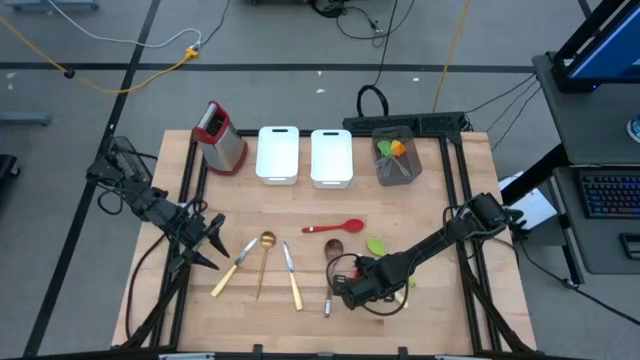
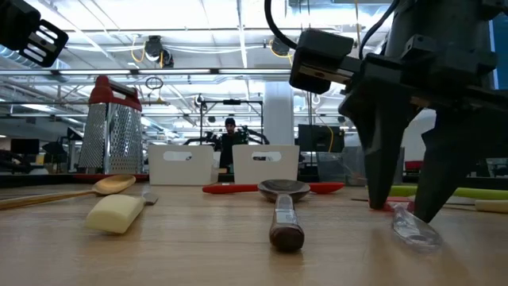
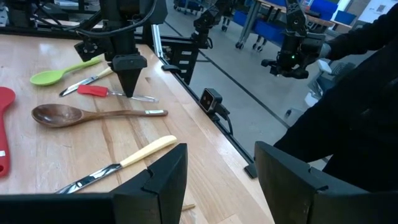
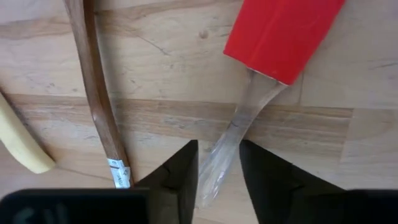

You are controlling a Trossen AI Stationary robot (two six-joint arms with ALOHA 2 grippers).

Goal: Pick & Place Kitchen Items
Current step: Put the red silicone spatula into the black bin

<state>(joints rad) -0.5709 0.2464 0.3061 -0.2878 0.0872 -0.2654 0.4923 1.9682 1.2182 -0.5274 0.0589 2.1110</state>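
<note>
Surface: pale wooden plank table [image 1: 300, 325] with a dark frame.
Room: grey floor with yellow and black cables; a keyboard on a side desk; in the low view a workshop with ceiling lights and a person standing far back.
White trays: two white rectangular trays [image 1: 278, 154] side by side at the far edge; nothing visible inside.
Grey bin: grey rectangular bin [image 1: 396, 157] beside them, holding green and orange utensils.
Grater: red-topped metal box grater [image 1: 220, 137], standing near the far left corner in the high view.
Right gripper: right gripper [image 4: 219, 163] low at the table, jaws partly apart, straddling the clear handle of the red-bladed spatula [image 4: 283, 31]; whether the fingers touch it cannot be told.
Left gripper: left gripper [image 1: 212, 243] above the table's left side, jaws apart, holding nothing.
Other utensils: brown wooden spoon [image 3: 56, 114], lime green spoon [image 3: 46, 76], red long-handled spoon [image 1: 335, 227], gold spoon [image 1: 266, 252] and three cream-handled knives [image 1: 292, 275], all lying flat mid-table.
Writing: none readable.
</note>
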